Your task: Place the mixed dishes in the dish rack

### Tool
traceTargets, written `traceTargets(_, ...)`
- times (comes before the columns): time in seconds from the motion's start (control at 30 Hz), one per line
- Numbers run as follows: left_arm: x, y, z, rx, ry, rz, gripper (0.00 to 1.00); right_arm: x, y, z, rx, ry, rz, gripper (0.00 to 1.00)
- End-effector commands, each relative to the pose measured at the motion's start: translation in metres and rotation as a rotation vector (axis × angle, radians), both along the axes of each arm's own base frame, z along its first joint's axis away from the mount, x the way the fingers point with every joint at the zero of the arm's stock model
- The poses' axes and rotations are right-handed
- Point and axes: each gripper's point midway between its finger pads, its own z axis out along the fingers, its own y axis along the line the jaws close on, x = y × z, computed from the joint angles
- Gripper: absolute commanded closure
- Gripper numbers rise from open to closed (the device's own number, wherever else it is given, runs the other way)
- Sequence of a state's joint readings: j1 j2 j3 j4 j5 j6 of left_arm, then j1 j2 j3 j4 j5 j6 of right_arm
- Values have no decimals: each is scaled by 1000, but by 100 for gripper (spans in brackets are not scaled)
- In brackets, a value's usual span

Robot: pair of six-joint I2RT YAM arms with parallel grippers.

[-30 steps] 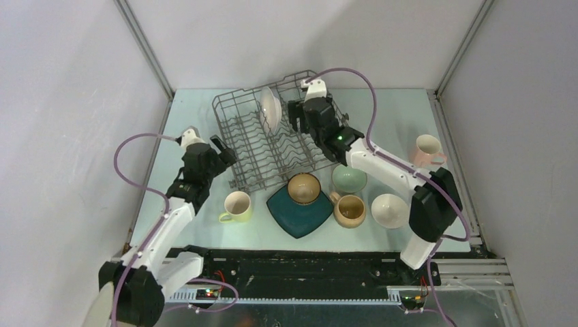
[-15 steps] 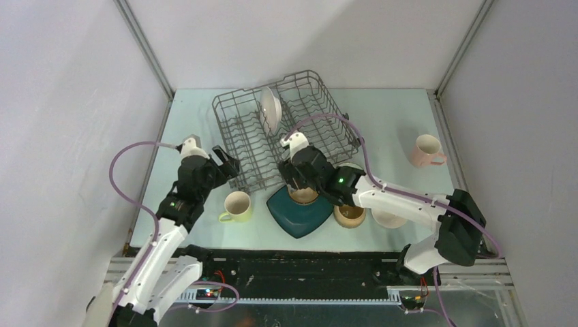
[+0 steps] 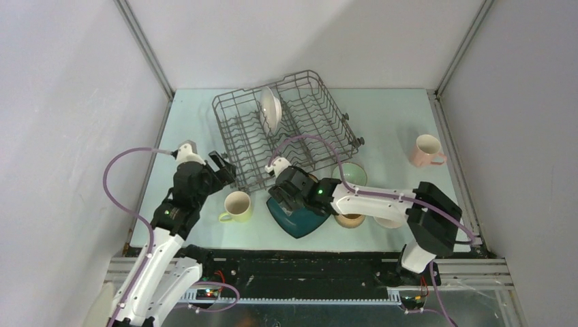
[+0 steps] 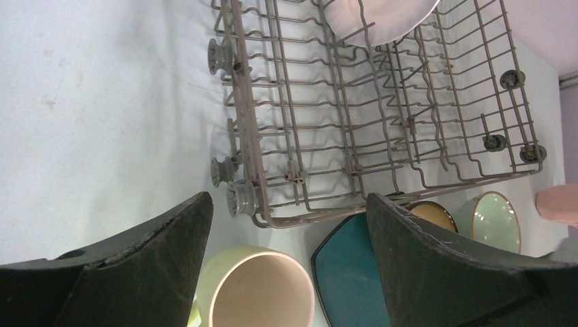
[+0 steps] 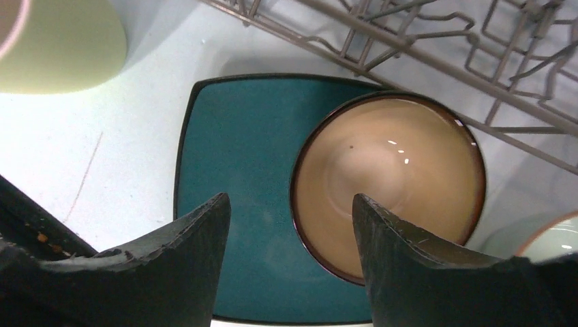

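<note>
Teal plate (image 5: 232, 170) under right gripper (image 5: 290, 204), jaws apart, empty, left gripper (image 4: 287, 201) wide, empty

Overhead view looks down; both close wrist views share the teal plate (image 5: 238, 170).

Soft, even light from above fills the white-walled cell, keeping the pale table (image 3: 395, 116) bright. The dish rack (image 4: 354, 116) throws only faint wire shadows beneath it in the left wrist view. Small glints dot the glazed brown bowl (image 5: 388, 180). The fingers (image 5: 170, 272) of the right gripper (image 5: 290, 199) read near-black, with little detail. The overhead view is sharp throughout.
</note>
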State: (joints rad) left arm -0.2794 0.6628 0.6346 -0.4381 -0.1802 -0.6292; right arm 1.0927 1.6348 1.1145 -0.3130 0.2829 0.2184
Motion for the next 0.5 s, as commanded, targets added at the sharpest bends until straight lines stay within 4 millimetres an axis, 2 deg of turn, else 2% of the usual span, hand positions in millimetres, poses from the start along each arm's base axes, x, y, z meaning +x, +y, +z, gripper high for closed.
traceTargets(0.0, -4, 12, 2, 17, -16, 61, 10, 2, 7, -14, -10, 0, -6, 32)
traceTargets(0.23, -7, 15, -7, 11, -11, 76, 9, 10, -4, -43, -122, -20, -32, 38)
traceTargets(0.37, -7, 14, -11, 9, -7, 76, 10, 9, -4, -54, -140, -7, -27, 39)
traceTargets(0.47, -7, 12, -13, 4, -6, 66, 9, 7, -2, -60, -140, 6, -21, 43)
